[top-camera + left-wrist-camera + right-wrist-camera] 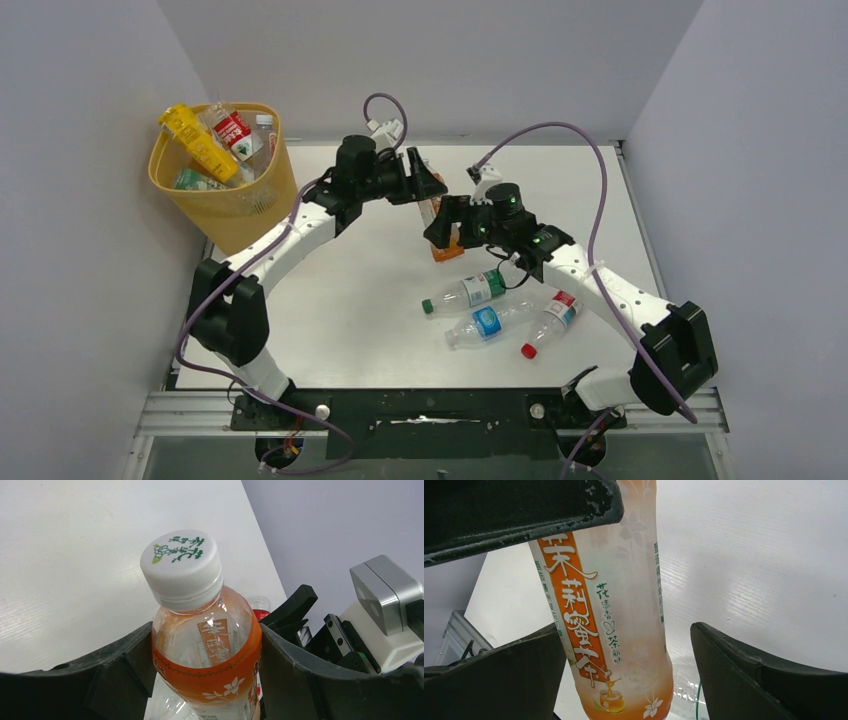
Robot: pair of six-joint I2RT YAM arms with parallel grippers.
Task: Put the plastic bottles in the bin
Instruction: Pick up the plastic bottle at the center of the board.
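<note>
L jaws on orange bottle (205, 645)

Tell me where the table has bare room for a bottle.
Free: the table between the left arm and the three lying bottles, and the far right corner beyond the right arm. Crowded: the middle, where both arms meet at the orange bottle.

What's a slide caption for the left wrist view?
Left gripper clamped on the orange-label bottle below its white cap, right gripper alongside.
</note>
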